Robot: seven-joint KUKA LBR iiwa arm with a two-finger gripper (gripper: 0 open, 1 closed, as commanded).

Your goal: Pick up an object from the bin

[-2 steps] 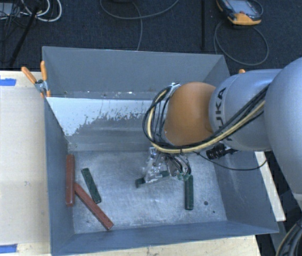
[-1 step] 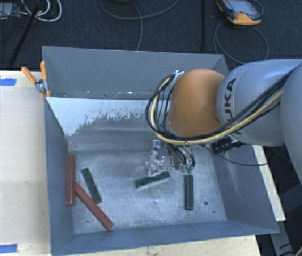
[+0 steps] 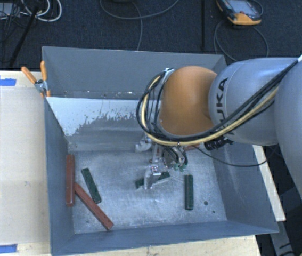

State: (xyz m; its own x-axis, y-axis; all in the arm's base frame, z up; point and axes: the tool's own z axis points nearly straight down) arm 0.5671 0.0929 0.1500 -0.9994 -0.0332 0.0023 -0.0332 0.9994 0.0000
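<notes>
Crosswise between fingers [image 3: 151, 179], green bar [image 3: 164, 176] (bin [image 3: 57, 143] centre)

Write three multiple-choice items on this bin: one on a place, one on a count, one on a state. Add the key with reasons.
1. Where is the gripper?
A. Low over the middle of the bin's floor
B. Outside the bin
C. Above the far-left corner

2. How many reddish-brown sticks lie in the bin?
A. One
B. Two
C. Five

3. How is the dark green stick at the view's right of the gripper?
A. Standing on end
B. Propped on the rim
C. Lying flat on the floor

Key:
1 A, it hangs mid-floor beneath the orange cover.
2 B, one lies along the view's left wall and a slanted one lies beside it.
3 C, its whole length rests on the floor.
</notes>
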